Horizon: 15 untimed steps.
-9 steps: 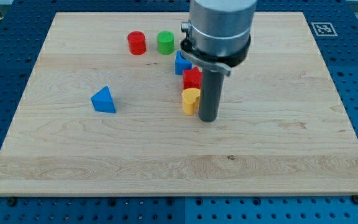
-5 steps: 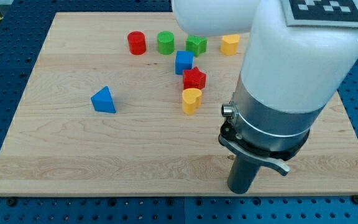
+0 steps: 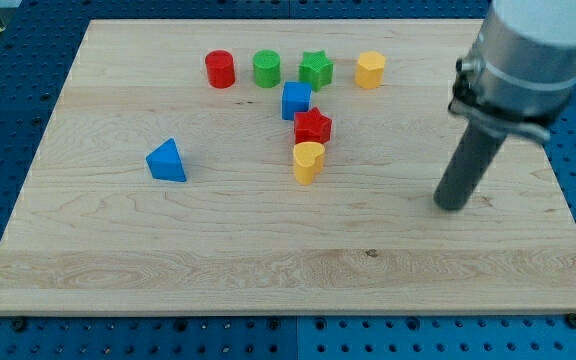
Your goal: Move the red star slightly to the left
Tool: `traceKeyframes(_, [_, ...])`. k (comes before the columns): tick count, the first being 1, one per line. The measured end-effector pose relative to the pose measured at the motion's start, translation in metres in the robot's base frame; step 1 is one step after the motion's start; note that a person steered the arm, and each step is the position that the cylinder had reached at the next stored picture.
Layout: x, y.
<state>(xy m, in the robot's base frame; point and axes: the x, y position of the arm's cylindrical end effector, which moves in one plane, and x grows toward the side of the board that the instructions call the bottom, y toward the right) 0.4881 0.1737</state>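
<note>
We judge the push not yet begun — our tip [image 3: 452, 205] sits on the wooden tabletop [image 3: 88, 250] well right of the red star block [image 3: 312, 126], clear of the blue cube [image 3: 295, 100] and yellow heart-like block [image 3: 308, 161] — no jaws here.

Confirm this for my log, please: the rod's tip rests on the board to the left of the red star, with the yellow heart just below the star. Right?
Not quite: my tip rests to the right of the red star, well clear of it, as the camera view shows. The yellow heart does sit just below the star.
</note>
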Motion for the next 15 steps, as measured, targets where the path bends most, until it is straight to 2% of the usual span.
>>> traceKeyframes(1, [-0.07, -0.012])
traceKeyframes(2, [-0.078, -0.015])
traceKeyframes(4, [-0.063, -0.072])
traceKeyframes(7, [-0.067, -0.122])
traceKeyframes(15, [-0.051, -0.137])
